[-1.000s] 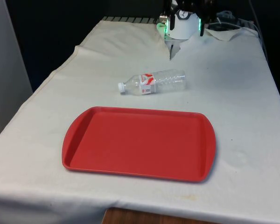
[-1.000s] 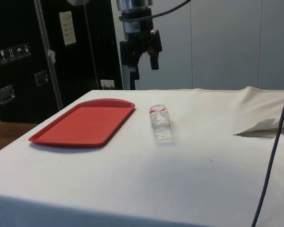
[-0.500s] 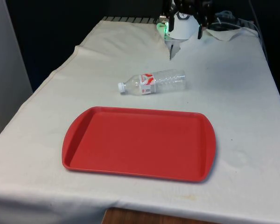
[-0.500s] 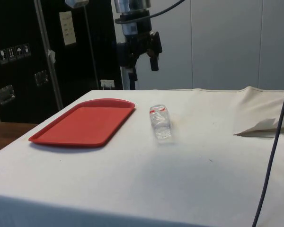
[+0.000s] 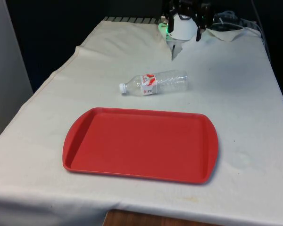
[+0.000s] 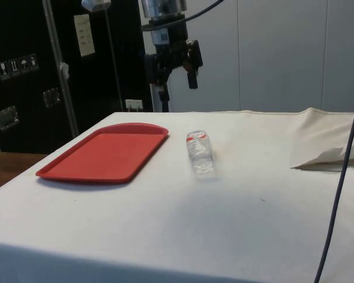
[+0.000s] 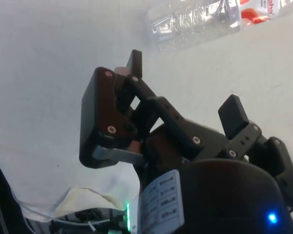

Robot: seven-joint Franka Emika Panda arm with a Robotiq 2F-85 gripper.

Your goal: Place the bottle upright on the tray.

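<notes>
A clear plastic bottle with a red-and-white label and white cap lies on its side on the white cloth, its cap towards the front view's left. It also shows in the side view as the bottle and in the wrist view as the bottle. The red tray lies flat just in front of it, with nothing on it; the tray is left of the bottle in the side view. My gripper hangs open high above the table, behind the bottle. Nothing sits between its fingers.
A raised fold of cloth stands behind the bottle near the robot's base. In the side view a bunched cloth ridge lies at the right and a dark cable hangs down in front of it.
The gripper has barely moved, turning somewhat. Bottle and tray have not moved.
</notes>
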